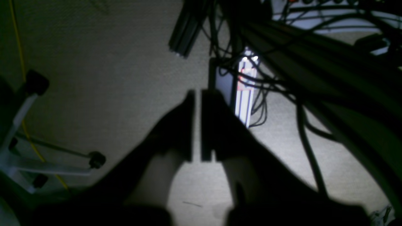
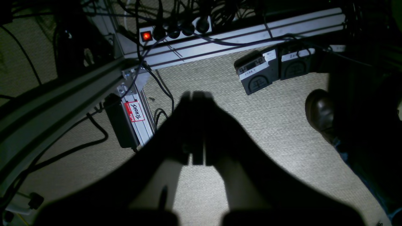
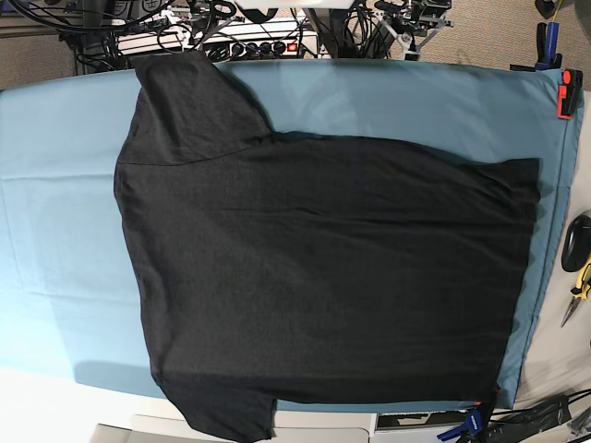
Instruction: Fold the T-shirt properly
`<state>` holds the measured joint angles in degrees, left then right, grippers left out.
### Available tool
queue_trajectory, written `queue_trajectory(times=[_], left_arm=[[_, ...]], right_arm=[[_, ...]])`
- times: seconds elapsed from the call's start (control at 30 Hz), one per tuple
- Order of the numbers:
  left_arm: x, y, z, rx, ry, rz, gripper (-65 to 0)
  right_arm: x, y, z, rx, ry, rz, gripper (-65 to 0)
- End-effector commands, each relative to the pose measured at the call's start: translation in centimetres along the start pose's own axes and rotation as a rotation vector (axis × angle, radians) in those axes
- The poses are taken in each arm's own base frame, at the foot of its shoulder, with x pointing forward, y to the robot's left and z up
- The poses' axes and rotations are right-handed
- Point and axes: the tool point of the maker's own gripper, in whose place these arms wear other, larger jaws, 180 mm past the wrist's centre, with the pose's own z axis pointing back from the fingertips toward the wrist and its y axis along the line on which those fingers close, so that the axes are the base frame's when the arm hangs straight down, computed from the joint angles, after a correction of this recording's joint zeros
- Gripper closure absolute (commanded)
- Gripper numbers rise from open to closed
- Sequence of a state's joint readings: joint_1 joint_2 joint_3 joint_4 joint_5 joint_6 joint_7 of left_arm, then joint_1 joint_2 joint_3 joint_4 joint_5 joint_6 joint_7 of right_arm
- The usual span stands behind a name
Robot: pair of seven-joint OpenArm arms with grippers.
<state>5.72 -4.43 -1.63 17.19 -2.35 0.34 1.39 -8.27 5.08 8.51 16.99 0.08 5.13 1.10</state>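
Observation:
The black T-shirt [image 3: 323,277] lies spread flat, plain side up, on the teal table cloth [image 3: 55,203] in the base view. Its sleeves are at the left, its hem at the right. Parts of both arms show at the top edge of that view. In the left wrist view my left gripper [image 1: 198,94] is a dark silhouette over carpet floor, its fingers [image 1: 180,125] nearly together with only a thin slit and nothing between them. My right gripper [image 2: 196,93] hangs over the floor too, its fingers [image 2: 216,131] pressed shut and empty. Neither wrist view shows the T-shirt.
Two foot pedals [image 2: 260,75], a shoe [image 2: 318,113], a power strip [image 2: 176,29] and an aluminium frame [image 2: 56,103] lie below the right gripper. A chair base with castors [image 1: 97,159] and hanging cables [image 1: 307,138] are near the left one. Pliers [image 3: 580,291] and a red clamp [image 3: 565,92] sit at the table's right edge.

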Motion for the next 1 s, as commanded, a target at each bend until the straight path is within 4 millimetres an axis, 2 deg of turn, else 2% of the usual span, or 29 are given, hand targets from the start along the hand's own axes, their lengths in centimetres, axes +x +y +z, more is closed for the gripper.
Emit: queue_trajectory(times=[0.0,0.17,0.43,0.97], left_arm=[[0.0,0.1,0.0,-0.001,-0.006,-0.005,-1.6],[0.1,0.2,0.0,0.000,-0.007,-0.004,-1.6],[0.1,0.2,0.0,0.000,-0.007,-0.004,-1.6],[0.1,0.2,0.0,0.000,-0.007,-0.004,-1.6]], right_arm=[[0.3,-0.7,0.0,-0.012,-0.013,-0.003,0.0],[0.6,-0.9,0.1,-0.015,-0.024,-0.001,0.0],[1.0,-2.9,0.2,-0.043,-0.030,0.009,0.0],[1.0,-2.9,0.2,-0.043,-0.031,0.009,0.0]])
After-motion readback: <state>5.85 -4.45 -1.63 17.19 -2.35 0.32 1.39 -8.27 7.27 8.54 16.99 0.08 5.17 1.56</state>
